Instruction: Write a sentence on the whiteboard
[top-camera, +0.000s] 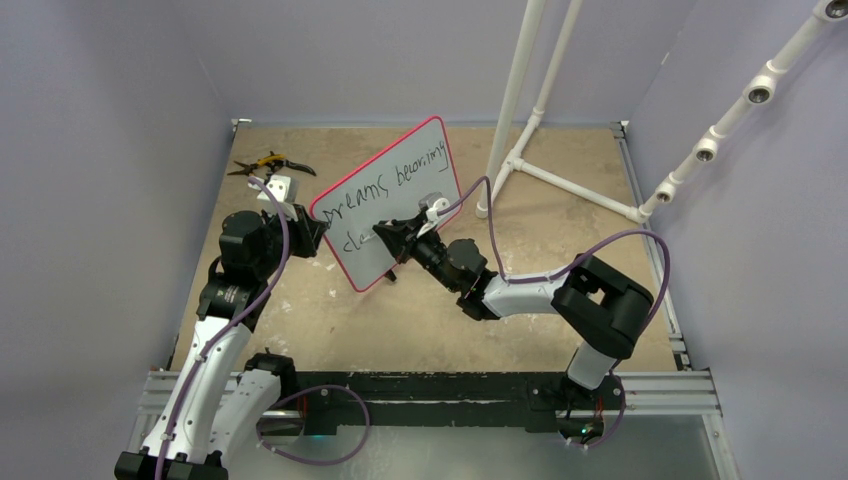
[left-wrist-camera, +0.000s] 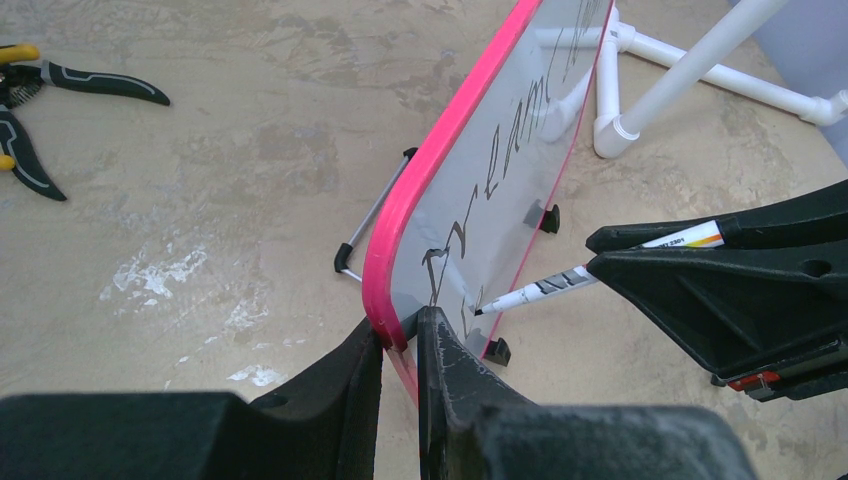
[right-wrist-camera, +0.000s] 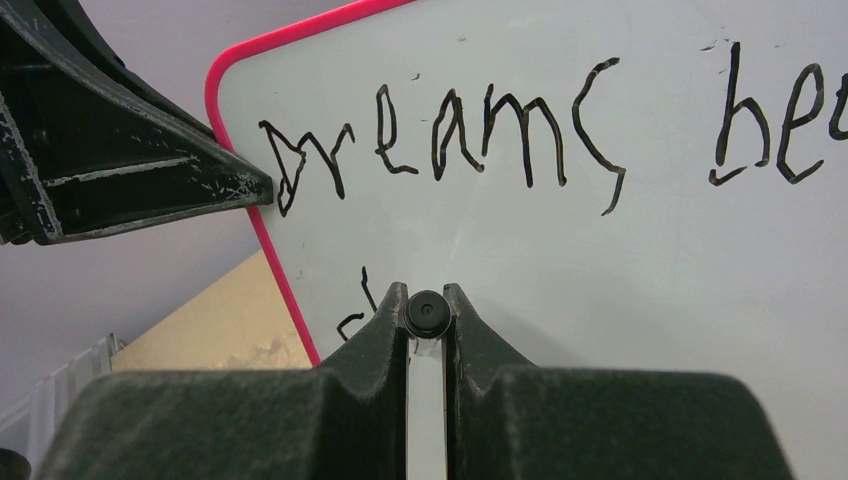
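Left pincer clamped whiteboard's pink edge; right pincer gripped marker, tip against board face.

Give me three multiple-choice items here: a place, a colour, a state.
1. The pliers lie: A on the table left of the whiteboard; B at the table's near edge; C on the whiteboard.
2. The whiteboard's rim is: A blue; B red-pink; C green.
3. The right end effector is: A open; B shut on the marker; C shut on the pliers.
Answers: A, top view shows them there; B, pink edge in every view; B, its fingers clamp the marker.
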